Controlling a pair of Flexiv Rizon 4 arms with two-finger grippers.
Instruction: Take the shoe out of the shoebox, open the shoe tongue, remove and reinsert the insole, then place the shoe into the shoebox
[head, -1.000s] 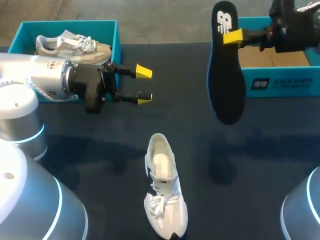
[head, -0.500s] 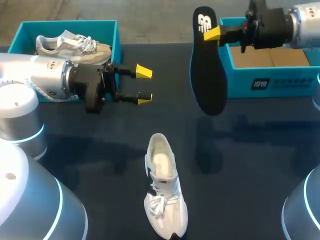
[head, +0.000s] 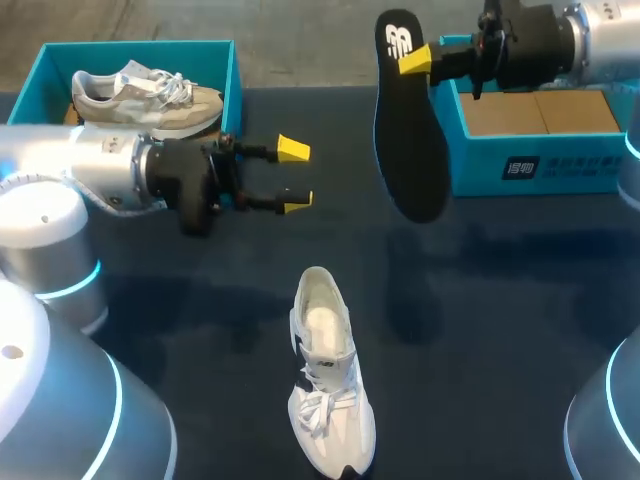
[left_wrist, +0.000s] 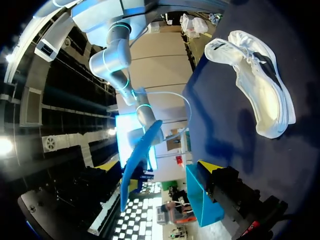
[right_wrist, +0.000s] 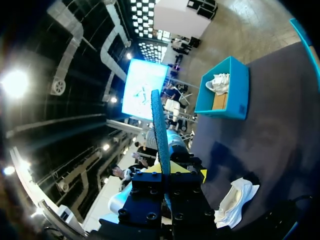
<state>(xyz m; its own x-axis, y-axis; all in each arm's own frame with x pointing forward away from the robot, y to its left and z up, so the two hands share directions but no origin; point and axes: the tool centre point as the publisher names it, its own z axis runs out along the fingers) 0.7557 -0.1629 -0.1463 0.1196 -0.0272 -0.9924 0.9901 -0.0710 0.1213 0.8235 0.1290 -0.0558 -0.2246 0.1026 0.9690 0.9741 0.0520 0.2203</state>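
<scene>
A white shoe (head: 325, 385) lies on the dark table near the front middle, its opening facing up; the left wrist view shows the same white shoe (left_wrist: 257, 82). My right gripper (head: 412, 62) is shut on the top of a black insole (head: 410, 150), which hangs down above the table beside the right shoebox (head: 540, 165). In the right wrist view the insole (right_wrist: 159, 127) stands edge-on between the right gripper's (right_wrist: 167, 172) fingers. My left gripper (head: 295, 175) hovers open and empty left of the insole, above the table. From the left gripper (left_wrist: 160, 169), the insole (left_wrist: 137, 162) is seen ahead.
A teal box (head: 236, 85) at the back left holds a beige shoe (head: 150, 90); it shows in the right wrist view as the teal box (right_wrist: 235, 92). The right shoebox has a cardboard floor (head: 540, 115). Bare table lies between the white shoe and the boxes.
My right arm has carried the insole leftward, away from above the right shoebox. The left arm has shifted slightly toward the table's middle, its gripper staying open.
</scene>
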